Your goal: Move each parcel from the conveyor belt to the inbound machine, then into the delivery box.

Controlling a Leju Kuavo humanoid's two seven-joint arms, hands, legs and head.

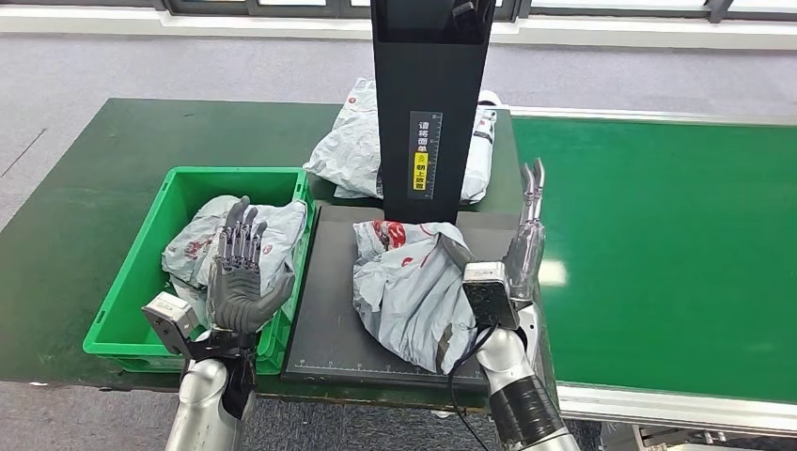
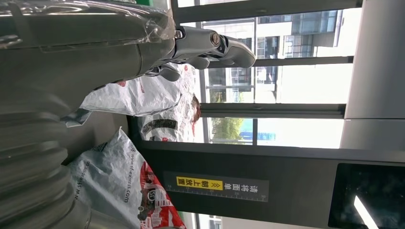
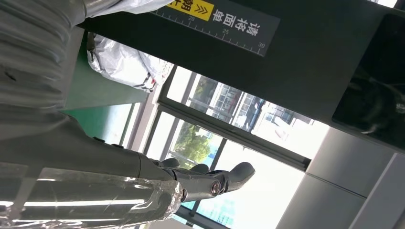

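We see a green delivery box (image 1: 127,310) just beyond and beneath our left hand (image 1: 241,272), and inside it lies one grey parcel (image 1: 193,246) with red markings, crumpled against the box's far wall. Our left hand is raised over the near right corner of that box, palm up and fingers spread, holding nothing. To the right of it, between our two hands, a second grey parcel on the scanner plate (image 1: 414,291) rests on the dark flat base (image 1: 324,319) of the inbound machine, touching the foot of its black upright column (image 1: 428,94). Our right hand (image 1: 522,249) stands edge-on just beside that parcel's right side, fingers straight and pointing away from us, gripping nothing; we cannot tell whether it touches the wrapper. Beyond both hands, behind the column, a third parcel behind the column (image 1: 352,150) lies on the dark green tabletop (image 1: 85,178). To the right of our right hand runs the bright green conveyor belt (image 1: 677,254) with a pale metal edge. Farther off there is grey floor (image 1: 141,66) and a row of windows, which the wrist views show as tall panes with trees and buildings outside. The column carries a yellow label with Chinese characters (image 1: 422,158) and a ruler scale
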